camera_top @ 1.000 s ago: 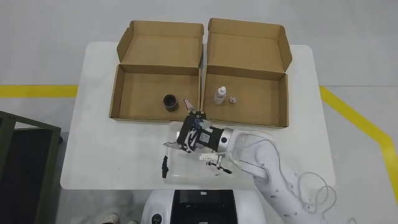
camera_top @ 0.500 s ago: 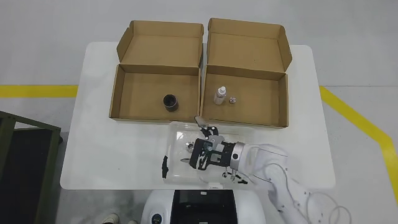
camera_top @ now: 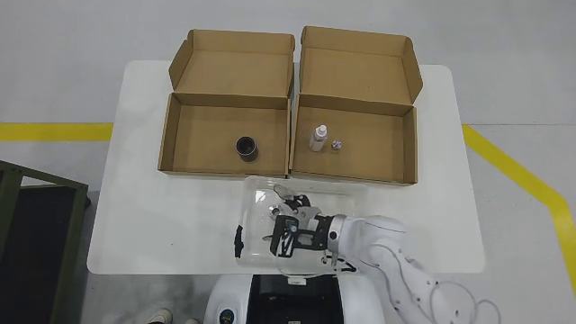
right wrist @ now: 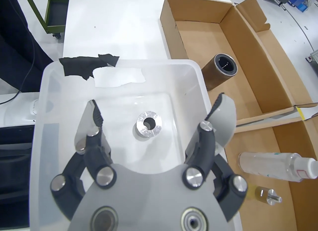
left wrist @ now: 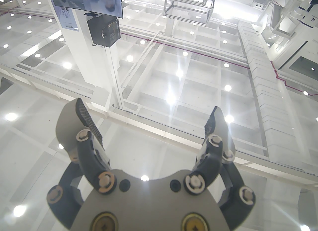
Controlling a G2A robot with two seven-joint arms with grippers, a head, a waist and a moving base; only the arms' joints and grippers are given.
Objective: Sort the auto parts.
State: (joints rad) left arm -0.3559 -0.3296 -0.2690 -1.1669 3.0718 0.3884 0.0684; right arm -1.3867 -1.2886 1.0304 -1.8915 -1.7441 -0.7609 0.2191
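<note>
My right gripper (right wrist: 157, 105) hangs open over a clear plastic bin (right wrist: 124, 61), its fingers on either side of a silver ring (right wrist: 148, 124) lying on the bin floor, apart from it. In the top view that gripper (camera_top: 277, 220) is over the bin (camera_top: 256, 184) at the table's near edge. The left cardboard box (camera_top: 180, 135) holds a dark cylinder (camera_top: 246, 148) (right wrist: 219, 70). The right box (camera_top: 396, 144) holds a clear bottle (camera_top: 319, 137) (right wrist: 273, 165) and a small metal part (camera_top: 337, 144) (right wrist: 268, 196). My left gripper (left wrist: 148, 108) is open and empty, pointing at the ceiling.
Both boxes stand side by side at the back of the white table (camera_top: 162, 216) with their lids folded back. Black tape (right wrist: 87, 64) and a white label sit on the bin's wall. A green cart (camera_top: 36, 225) stands left of the table.
The right arm has drawn back from the front edge of the boxes to the near side and now hangs over the bin. Nothing in the boxes has moved.
</note>
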